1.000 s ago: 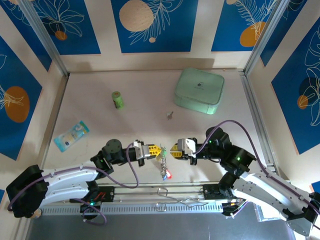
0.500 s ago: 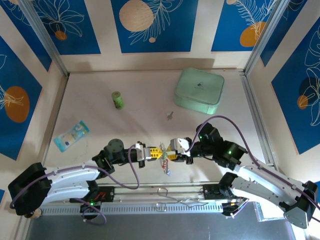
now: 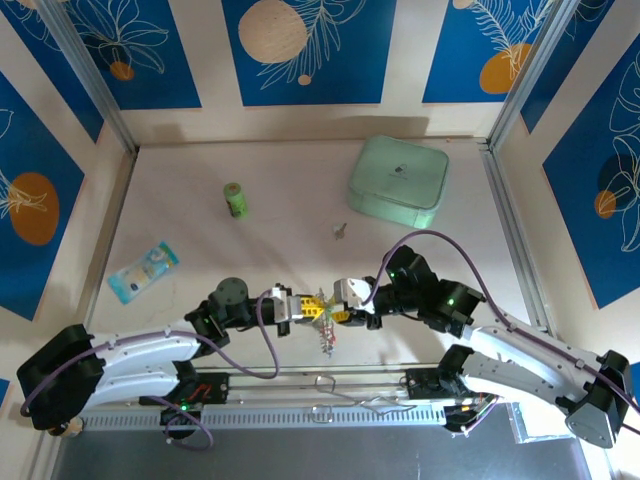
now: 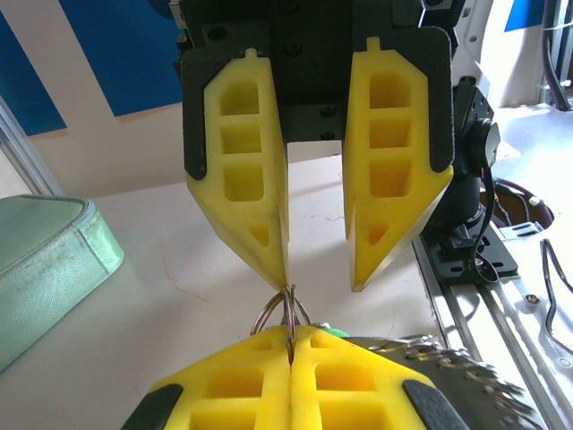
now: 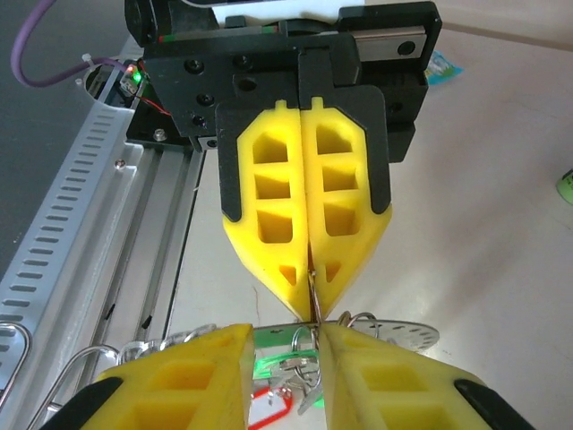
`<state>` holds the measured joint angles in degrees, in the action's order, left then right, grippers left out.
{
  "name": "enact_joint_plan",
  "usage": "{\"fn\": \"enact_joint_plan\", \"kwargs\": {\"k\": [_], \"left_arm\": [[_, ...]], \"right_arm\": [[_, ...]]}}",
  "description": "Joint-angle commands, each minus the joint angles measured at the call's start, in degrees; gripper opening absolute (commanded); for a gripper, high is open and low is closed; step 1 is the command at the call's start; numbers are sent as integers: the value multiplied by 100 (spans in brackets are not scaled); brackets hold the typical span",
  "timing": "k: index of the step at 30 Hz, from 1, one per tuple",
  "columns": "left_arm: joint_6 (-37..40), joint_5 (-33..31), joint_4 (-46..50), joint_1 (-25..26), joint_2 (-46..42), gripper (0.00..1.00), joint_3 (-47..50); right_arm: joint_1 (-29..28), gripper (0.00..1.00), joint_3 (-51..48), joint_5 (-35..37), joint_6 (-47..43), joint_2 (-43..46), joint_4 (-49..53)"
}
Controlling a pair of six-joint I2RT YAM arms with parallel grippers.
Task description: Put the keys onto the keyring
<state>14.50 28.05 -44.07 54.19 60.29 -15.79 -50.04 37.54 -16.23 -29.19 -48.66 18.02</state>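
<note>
My left gripper (image 3: 308, 308) is shut on the thin wire loops of the keyring (image 4: 288, 309) well above the table near its front edge. The ring's beaded band (image 5: 403, 333) runs off to one side. Several keys (image 5: 295, 403) hang below it, with green and red tags. My right gripper (image 3: 338, 312) faces the left one tip to tip and is open, its fingers (image 4: 260, 224) on either side of the ring's wire, one tip touching it. One plain silver key (image 3: 340, 231) lies alone on the table further back.
A mint-green rounded box (image 3: 398, 180) stands at the back right. A green cylindrical bottle (image 3: 235, 200) is at the back left, and a blue packet (image 3: 143, 270) lies at the left. A slotted metal rail (image 5: 81, 215) runs along the near edge below the grippers.
My right gripper has opened and moved left until it meets the left gripper's tips. The left gripper still holds the ring, and the hanging keys have swung slightly.
</note>
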Motion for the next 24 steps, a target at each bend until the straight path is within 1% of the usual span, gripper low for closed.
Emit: {"fn": "enact_joint_plan", "kwargs": {"k": [1, 5, 8, 12, 21, 24], "left_arm": [[17, 203, -394, 30, -34, 0, -111], [29, 168, -368, 32, -50, 0, -100], [29, 168, -333, 30, -43, 0, -117], [30, 168, -286, 30, -39, 0, -143], [27, 174, -299, 30, -44, 0, -143], [13, 183, -316, 30, -44, 0, -135]], "right_arm": [[-58, 28, 137, 198, -65, 22, -130], [-58, 27, 17, 374, -109, 223, -255], [-57, 27, 16, 330, -120, 219, -216], [-93, 25, 91, 165, -118, 71, -82], [-159, 21, 167, 121, -155, -185, -84], [-169, 17, 205, 194, -150, -277, -62]]}}
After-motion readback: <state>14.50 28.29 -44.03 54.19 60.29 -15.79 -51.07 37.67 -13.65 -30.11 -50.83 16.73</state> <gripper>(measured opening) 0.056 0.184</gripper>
